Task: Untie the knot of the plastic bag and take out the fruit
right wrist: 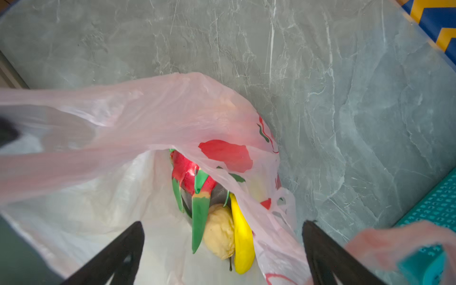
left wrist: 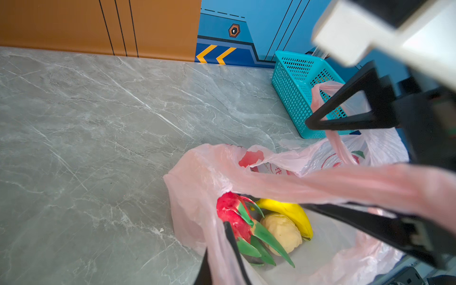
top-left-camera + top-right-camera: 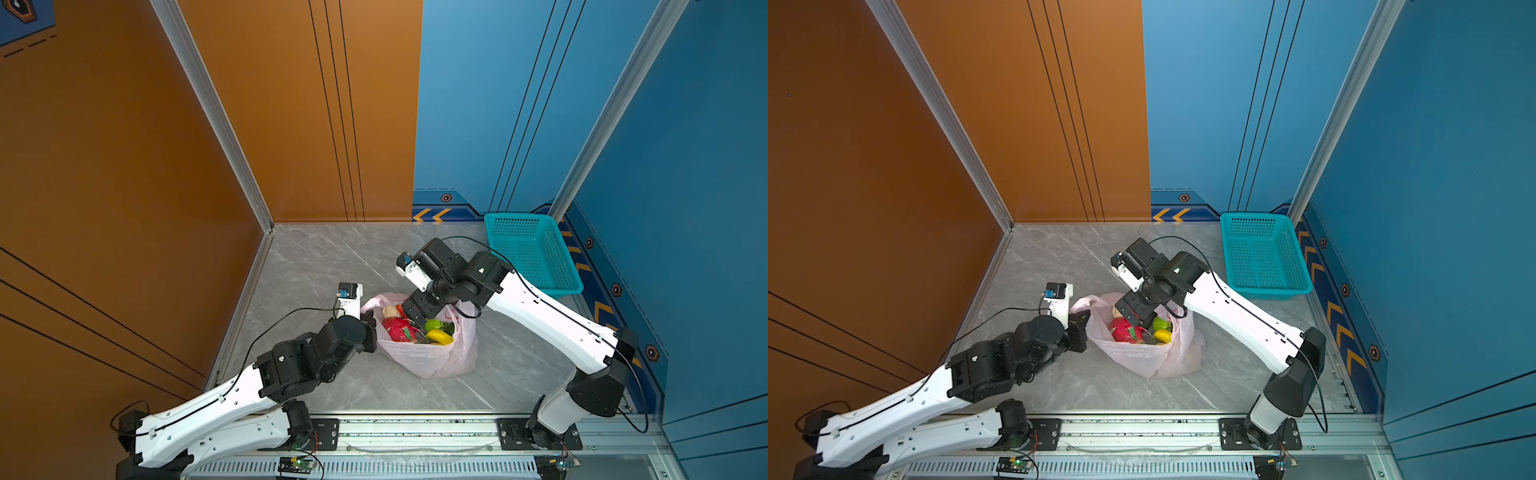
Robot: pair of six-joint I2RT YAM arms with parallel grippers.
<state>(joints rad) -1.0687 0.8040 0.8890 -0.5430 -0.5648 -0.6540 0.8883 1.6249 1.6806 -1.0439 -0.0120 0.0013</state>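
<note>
At the middle of the worktop (image 3: 316, 266), between both arms, found the plastic bag (image 3: 419, 357) standing open-mouthed with fruit inside: red dragon fruit (image 3: 397, 329), yellow banana (image 3: 440, 337), cream lumpy piece (image 1: 219, 232). Noted left fingers (image 3: 370, 334) pinched shut on the bag's left rim. Saw right fingers (image 1: 134, 239) spread wide over the mouth, gripping nothing, one tip inside, one beside a loose handle (image 1: 394, 244). Spotted teal basket (image 3: 515, 216) well apart, far right.

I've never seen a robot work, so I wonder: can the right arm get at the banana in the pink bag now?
Probably yes. The right gripper hangs open over the open plastic bag, the left gripper holds its rim, and the banana lies uncovered below.
</note>
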